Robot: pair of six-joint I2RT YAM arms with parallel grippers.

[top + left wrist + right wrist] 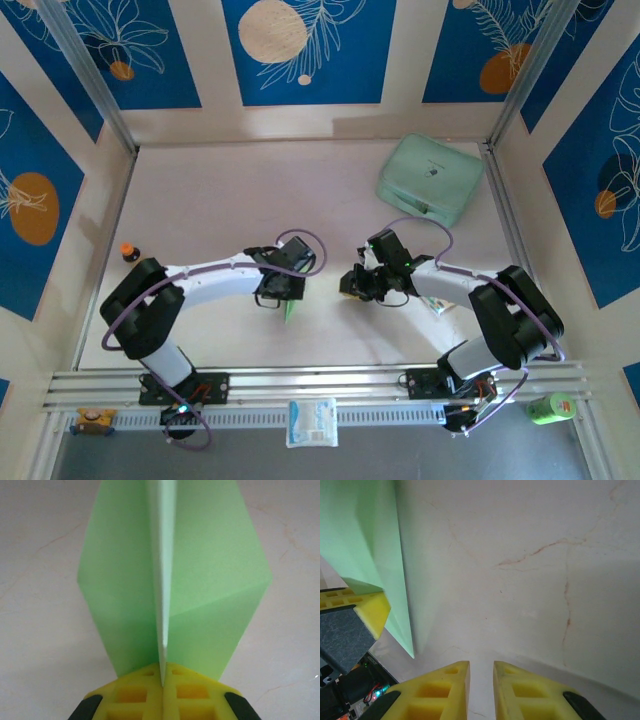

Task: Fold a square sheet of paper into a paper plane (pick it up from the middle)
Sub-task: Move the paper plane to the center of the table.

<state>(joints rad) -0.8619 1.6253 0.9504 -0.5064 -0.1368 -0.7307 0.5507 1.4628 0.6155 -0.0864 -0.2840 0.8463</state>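
Here the left gripper (162, 682) is clamped tight on one end of the paper plane (120, 580), a light-green folded sheet with a centre crease that sticks out past the fingertips over the table (40, 630), near the front middle between the two arms. The right gripper (481, 680) sits just beside it, jaws a narrow slit apart with nothing between them. A mint-green case (430, 180) lies well apart at the far right.
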